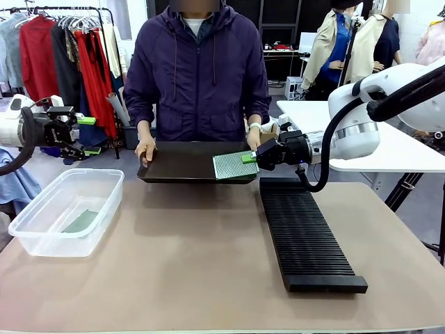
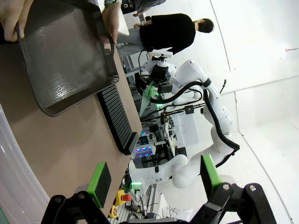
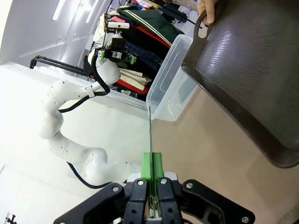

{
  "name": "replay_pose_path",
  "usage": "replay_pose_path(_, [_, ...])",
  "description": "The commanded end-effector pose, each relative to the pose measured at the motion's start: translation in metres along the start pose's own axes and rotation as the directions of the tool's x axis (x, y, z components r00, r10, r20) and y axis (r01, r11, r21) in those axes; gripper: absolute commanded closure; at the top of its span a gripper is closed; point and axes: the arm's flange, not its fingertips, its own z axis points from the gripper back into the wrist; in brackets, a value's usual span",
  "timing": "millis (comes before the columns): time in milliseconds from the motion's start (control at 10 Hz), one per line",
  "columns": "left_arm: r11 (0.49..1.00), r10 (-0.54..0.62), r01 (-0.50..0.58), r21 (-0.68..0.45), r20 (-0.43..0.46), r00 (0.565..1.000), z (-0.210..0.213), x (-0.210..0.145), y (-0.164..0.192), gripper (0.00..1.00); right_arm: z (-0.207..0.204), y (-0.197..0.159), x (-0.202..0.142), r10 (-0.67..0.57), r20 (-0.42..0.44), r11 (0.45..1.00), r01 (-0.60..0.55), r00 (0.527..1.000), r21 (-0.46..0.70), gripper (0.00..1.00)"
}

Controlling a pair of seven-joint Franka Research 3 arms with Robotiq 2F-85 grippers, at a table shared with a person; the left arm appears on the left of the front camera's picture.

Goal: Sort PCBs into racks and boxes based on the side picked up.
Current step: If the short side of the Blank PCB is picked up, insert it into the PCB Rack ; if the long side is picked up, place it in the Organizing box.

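Left gripper (image 1: 89, 135) hangs beyond the table's (image 1: 195, 271) left edge, fingers spread. Below it, one PCB (image 1: 80, 221) lies flat in the clear tub (image 1: 73, 172). At centre a person (image 1: 198, 76) holds a black tray (image 1: 181, 163); the right gripper (image 1: 250, 158) pinches a second PCB (image 1: 233, 165) by its edge over the tray's right end, near the black rack (image 1: 306, 236).

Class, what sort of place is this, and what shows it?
Likely a robotics lab or workshop: white robot arms flank a table holding a black slotted rack and a clear tub, while a clothes rail stands behind the person.
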Motion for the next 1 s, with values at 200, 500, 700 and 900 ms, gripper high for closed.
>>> replay_pose_path(200, [1.0,0.001,-0.001,0.009,0.0,1.0,0.0011,-0.0016,-0.0022,0.0,-0.0016,0.0013,0.0008,-0.001,0.008,1.0,0.001,1.0,0.013,1.0])
replay_pose_path(500, [1.0,0.001,-0.001,0.009,0.0,1.0,0.0011,-0.0016,-0.0022,0.0,-0.0016,0.0013,0.0008,-0.001,0.008,1.0,0.001,1.0,0.013,1.0])
replay_pose_path(700, [1.0,0.001,-0.001,0.009,0.0,1.0,0.0011,-0.0016,-0.0022,0.0,-0.0016,0.0013,0.0008,-0.001,0.008,1.0,0.001,1.0,0.013,1.0])
replay_pose_path(900, [1.0,0.001,-0.001,0.009,0.0,1.0,0.0011,-0.0016,-0.0022,0.0,-0.0016,0.0013,0.0008,-0.001,0.008,1.0,0.001,1.0,0.013,1.0])
